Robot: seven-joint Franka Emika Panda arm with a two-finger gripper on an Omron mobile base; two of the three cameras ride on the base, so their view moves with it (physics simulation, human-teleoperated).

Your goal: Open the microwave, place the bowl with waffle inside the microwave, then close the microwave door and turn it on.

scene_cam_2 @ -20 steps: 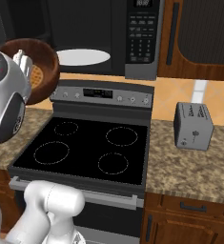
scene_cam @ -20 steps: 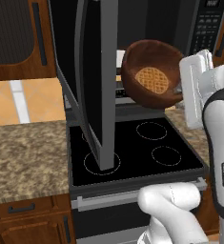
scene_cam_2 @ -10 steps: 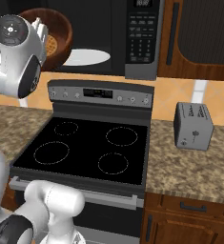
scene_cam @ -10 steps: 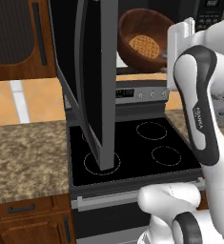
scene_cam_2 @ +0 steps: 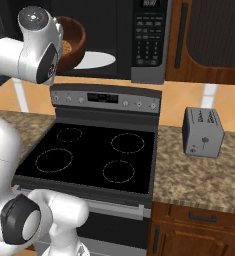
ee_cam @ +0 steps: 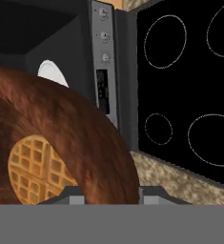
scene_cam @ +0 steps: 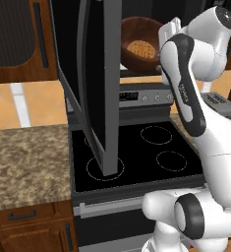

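The white arm (scene_cam: 195,113) rises from the base, bends sharply at its upper joint and reaches far and left at height. Its gripper (ee_cam: 106,193) is clamped on the rim of the bowl with waffle (ee_cam: 46,152).

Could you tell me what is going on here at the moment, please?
The robot arm holds the bowl with waffle in its gripper, raised in front of the open microwave above the stove. The microwave door stands swung wide open. The bowl is tilted and not yet set down on the white turntable plate inside. A toaster sits on the counter to the right.
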